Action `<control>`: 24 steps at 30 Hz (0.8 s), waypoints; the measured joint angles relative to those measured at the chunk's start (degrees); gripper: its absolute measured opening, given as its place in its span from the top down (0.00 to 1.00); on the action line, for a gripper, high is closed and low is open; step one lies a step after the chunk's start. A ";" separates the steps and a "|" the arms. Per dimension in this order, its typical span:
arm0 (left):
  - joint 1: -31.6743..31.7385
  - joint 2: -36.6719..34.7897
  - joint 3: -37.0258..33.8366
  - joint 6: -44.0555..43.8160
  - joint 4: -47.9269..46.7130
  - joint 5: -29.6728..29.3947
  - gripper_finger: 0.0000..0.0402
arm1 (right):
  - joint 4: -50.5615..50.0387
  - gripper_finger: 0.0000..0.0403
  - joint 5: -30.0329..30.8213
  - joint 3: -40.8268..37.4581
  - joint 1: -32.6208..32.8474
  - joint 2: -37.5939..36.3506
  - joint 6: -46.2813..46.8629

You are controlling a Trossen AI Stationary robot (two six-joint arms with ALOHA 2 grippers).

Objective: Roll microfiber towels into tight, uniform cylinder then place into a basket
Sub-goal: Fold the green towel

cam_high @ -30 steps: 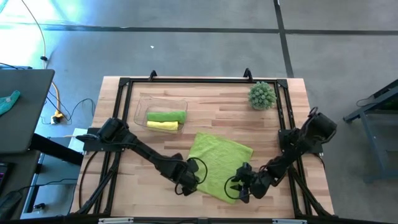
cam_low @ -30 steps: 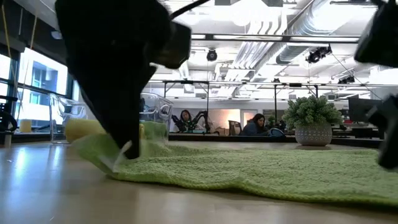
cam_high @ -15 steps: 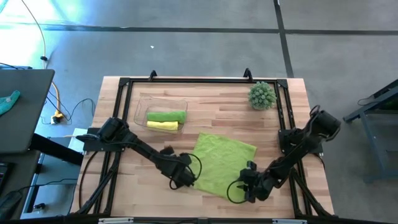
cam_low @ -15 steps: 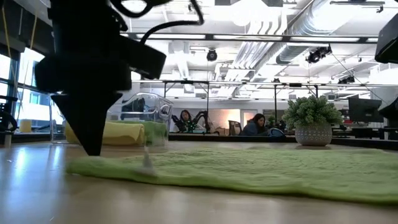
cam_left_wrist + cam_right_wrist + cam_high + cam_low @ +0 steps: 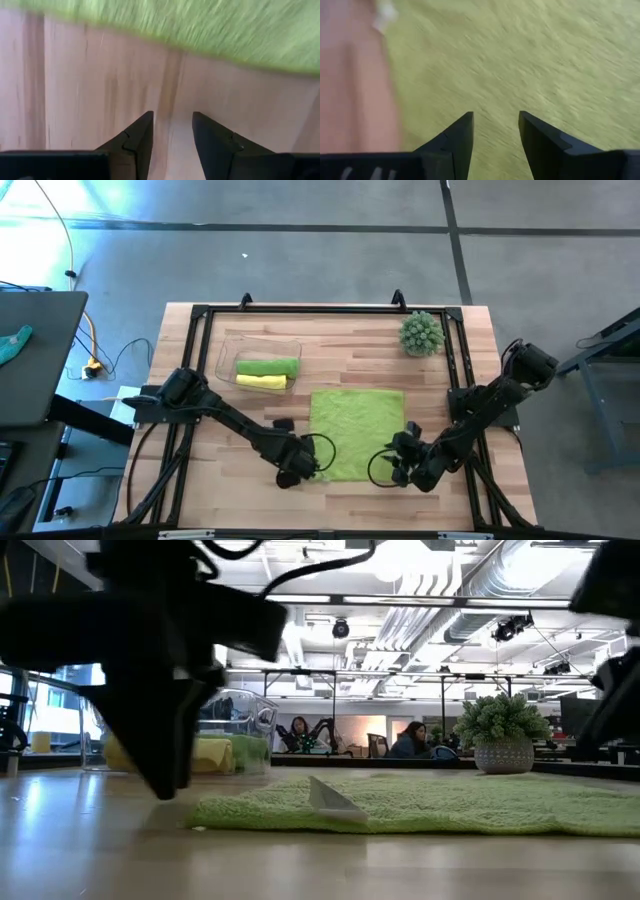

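Right now the green towel (image 5: 357, 433) lies flat and square on the table (image 5: 340, 350), with the clear basket (image 5: 226, 348) up-left of it holding two rolled towels (image 5: 265, 373). The left gripper (image 5: 300, 468) sits by the towel's near-left corner and the right gripper (image 5: 404, 468) by its near-right corner, each with fingers apart and empty. An uneven pinch could skew the roll. No writing is readable; a white tag (image 5: 335, 798) is blank.

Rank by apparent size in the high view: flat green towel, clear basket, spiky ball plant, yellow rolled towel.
Largest to smallest:
1. flat green towel
2. clear basket
3. spiky ball plant
4. yellow rolled towel, partly hidden beside the green rolled towel, so its rank below the plant is unsure.
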 joint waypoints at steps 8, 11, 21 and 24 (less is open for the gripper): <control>-0.13 0.00 0.00 24.43 5.97 -3.18 0.73 | 14.41 0.63 -2.04 0.11 0.04 -0.20 -15.32; -0.66 -0.15 0.00 30.13 5.74 -6.76 0.76 | 17.16 0.63 -2.02 0.11 -0.22 -0.20 -21.76; -1.81 -11.10 0.00 31.06 3.22 -8.94 0.84 | 20.21 0.63 -2.32 0.16 -3.58 -0.22 -29.08; -2.76 -15.52 -0.76 31.04 4.41 -8.94 0.85 | 19.87 0.63 -4.77 0.17 -5.35 -0.22 -29.08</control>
